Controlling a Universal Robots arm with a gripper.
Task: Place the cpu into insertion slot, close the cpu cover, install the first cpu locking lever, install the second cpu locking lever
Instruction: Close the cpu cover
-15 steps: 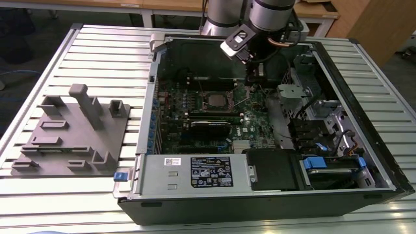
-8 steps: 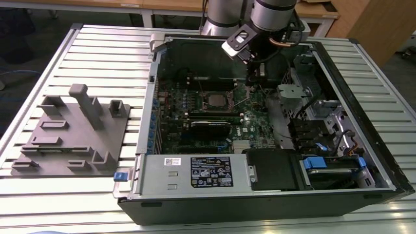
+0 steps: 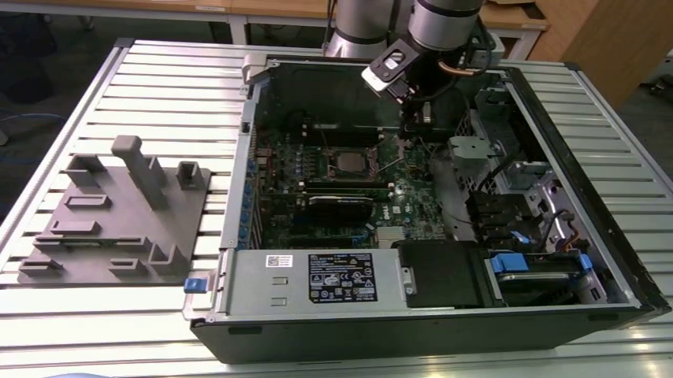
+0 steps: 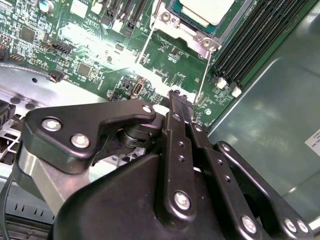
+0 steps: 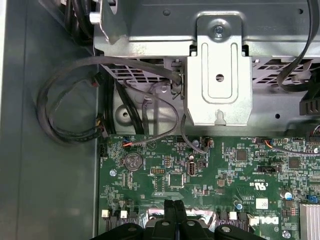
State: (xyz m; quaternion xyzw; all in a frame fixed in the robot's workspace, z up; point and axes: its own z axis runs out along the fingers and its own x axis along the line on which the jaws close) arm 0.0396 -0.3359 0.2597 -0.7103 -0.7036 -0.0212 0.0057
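The claw [image 3: 412, 126] hangs low inside the open computer case [image 3: 589, 299], with its tip just above the green motherboard [image 5: 200, 175]. In both wrist views its two black fingers [image 5: 168, 212] are pressed together, and I can see nothing gripped between them. The cpu [image 4: 206, 9] is not in the claw: it lies flat in the insertion slot [image 3: 327, 162], near the claw and to the exterior view's left of it. In the second wrist view the silvery cpu cover [image 4: 186, 31] lies flat around the chip, ahead of the fingertips. Two thin wire levers come out from the socket towards the claw. One locking lever [image 4: 146, 45] passes a little to one side. The free end of the other locking lever [image 4: 205, 76] is just beside the claw tip; whether they touch I cannot tell. The black memory slots [image 4: 255, 35] run beside the socket, further from the claw. On the opposite side of the claw, in the first wrist view, there is a silvery metal bracket [image 5: 219, 80] with grey cables [image 5: 65, 125] near it. Well apart from the claw, outside the case, a grey moulded fixture [image 3: 116, 228] rests on the slatted surface [image 3: 158, 71].
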